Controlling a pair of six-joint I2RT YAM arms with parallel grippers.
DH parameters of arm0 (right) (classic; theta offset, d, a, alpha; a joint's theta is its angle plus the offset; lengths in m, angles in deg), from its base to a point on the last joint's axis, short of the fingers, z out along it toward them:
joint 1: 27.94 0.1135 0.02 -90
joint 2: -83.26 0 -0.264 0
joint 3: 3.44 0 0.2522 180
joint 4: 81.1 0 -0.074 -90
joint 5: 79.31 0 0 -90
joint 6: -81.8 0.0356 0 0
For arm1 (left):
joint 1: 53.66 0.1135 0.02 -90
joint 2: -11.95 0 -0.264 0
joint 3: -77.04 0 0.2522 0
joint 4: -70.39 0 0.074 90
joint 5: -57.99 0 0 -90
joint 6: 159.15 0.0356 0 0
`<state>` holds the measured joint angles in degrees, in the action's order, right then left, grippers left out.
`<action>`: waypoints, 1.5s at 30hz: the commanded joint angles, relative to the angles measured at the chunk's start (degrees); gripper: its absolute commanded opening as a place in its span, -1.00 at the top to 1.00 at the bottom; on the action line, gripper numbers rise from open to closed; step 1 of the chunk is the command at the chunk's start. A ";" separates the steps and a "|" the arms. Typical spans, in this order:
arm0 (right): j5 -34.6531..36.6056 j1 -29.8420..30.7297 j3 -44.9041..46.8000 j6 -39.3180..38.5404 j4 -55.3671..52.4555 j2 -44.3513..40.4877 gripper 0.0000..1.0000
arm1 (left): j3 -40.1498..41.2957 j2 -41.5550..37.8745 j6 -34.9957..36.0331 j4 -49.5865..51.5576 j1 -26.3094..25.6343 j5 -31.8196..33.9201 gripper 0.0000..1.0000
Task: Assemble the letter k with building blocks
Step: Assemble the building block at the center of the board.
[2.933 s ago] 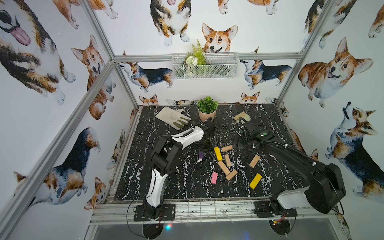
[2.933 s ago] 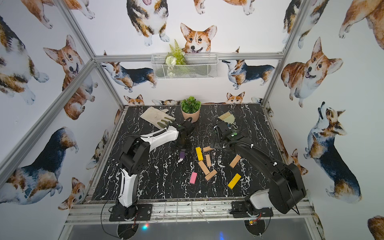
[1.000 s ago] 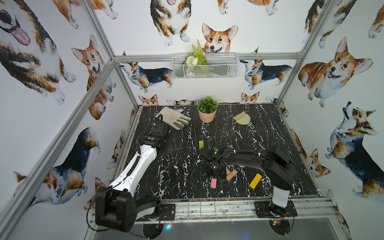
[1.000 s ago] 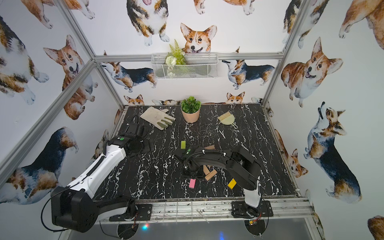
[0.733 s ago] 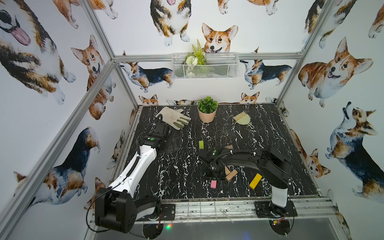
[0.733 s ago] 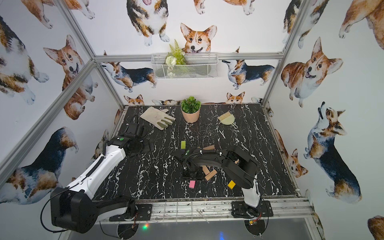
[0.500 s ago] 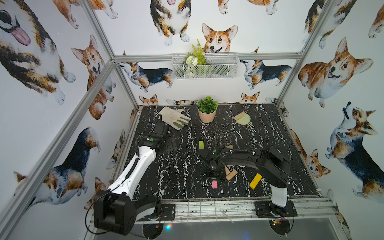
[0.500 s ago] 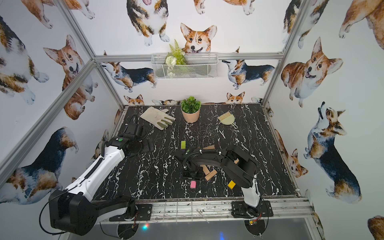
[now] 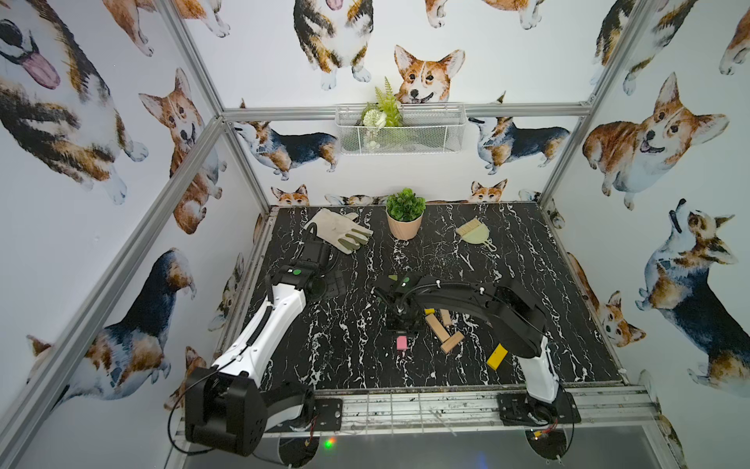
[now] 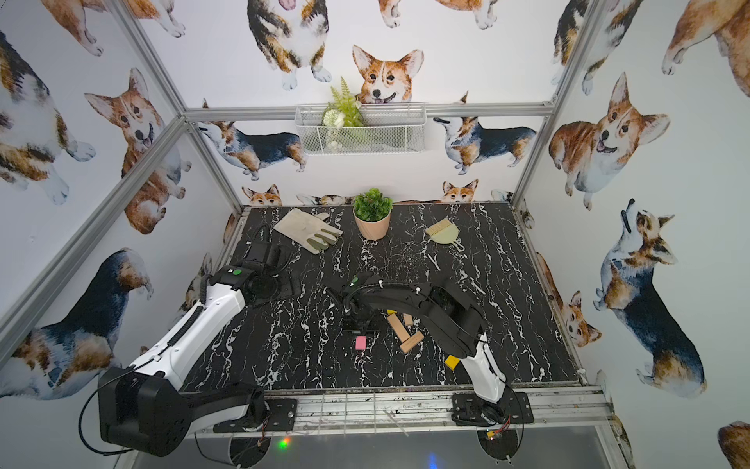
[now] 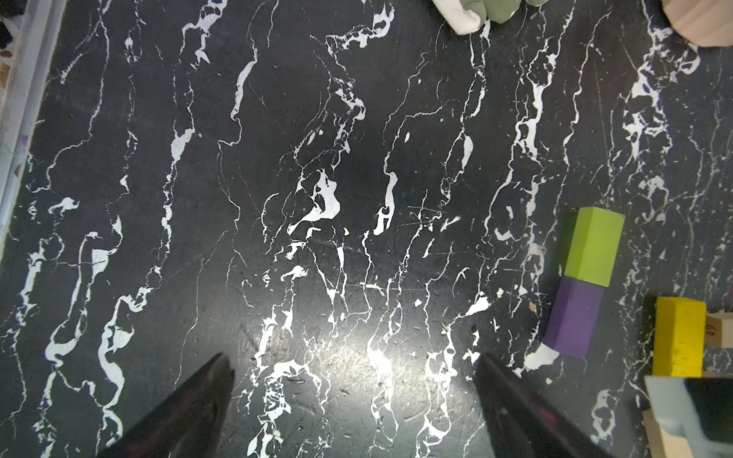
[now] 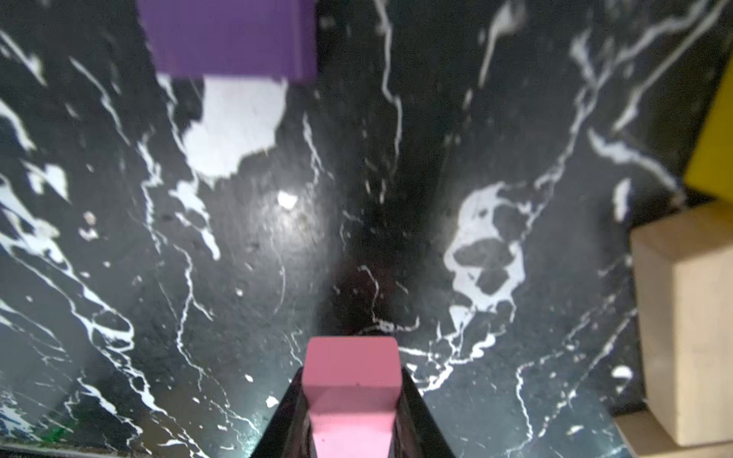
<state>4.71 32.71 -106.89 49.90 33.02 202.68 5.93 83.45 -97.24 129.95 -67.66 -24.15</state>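
Observation:
My right gripper [image 12: 351, 396] is shut on one end of the pink block [image 12: 351, 380]; in both top views that block [image 9: 401, 342] [image 10: 360, 342] pokes out below the right gripper [image 9: 399, 325] toward the table's front. The purple block [image 12: 230, 35] lies just beyond it, end to end with the lime green block [image 11: 593, 251]. A yellow block [image 11: 678, 337] lies beside the purple one [image 11: 575, 317]. Tan blocks [image 9: 437, 327] [image 9: 452, 342] lie to the right, and another yellow block [image 9: 496, 356] sits nearer the front. My left gripper [image 11: 353, 380] hangs open over bare table at the left [image 9: 335, 284].
A work glove [image 9: 339, 229], a potted plant [image 9: 405, 217] and a small brush with dustpan [image 9: 473, 232] lie along the back of the black marble table [image 9: 568, 325]. A wire basket [image 9: 399, 130] hangs on the back wall. The right arm spans the block cluster.
The right gripper has shut on the pink block and drawn it slightly left and toward the back. The left arm, earlier stretched to the middle, has stayed pulled back at the left.

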 commanded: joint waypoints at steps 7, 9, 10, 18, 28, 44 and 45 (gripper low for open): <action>-0.17 -2.65 -9.28 -5.45 -4.11 7.13 0.51 | -0.23 0.21 0.21 -0.45 0.11 0.14 -0.94; -0.35 -2.72 -10.87 -5.70 -4.46 8.54 0.52 | -0.23 0.30 0.16 -0.45 0.11 0.14 -0.94; -0.31 -2.88 -11.65 -5.93 -4.72 9.25 0.51 | -0.23 0.28 0.16 -0.45 0.11 0.14 -0.93; 0.44 -3.86 -14.95 -6.86 -5.25 12.04 0.51 | -0.31 0.52 0.34 -0.49 0.11 0.32 -0.94; 1.75 -4.54 -18.05 -7.15 -6.50 13.64 0.53 | -0.23 0.74 0.40 -0.54 0.11 0.14 -0.94; 3.55 -5.27 -22.34 -7.72 -8.35 15.65 0.53 | -0.23 0.30 0.33 -0.63 0.11 0.32 -0.94; 3.56 -5.26 -22.57 -7.71 -8.48 15.83 0.53 | -0.23 0.29 0.33 -0.63 0.11 0.32 -0.93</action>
<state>4.65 27.59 -128.79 42.67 22.66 217.43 5.93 83.98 -97.24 129.91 -67.66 -24.17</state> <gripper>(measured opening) 0.306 0.968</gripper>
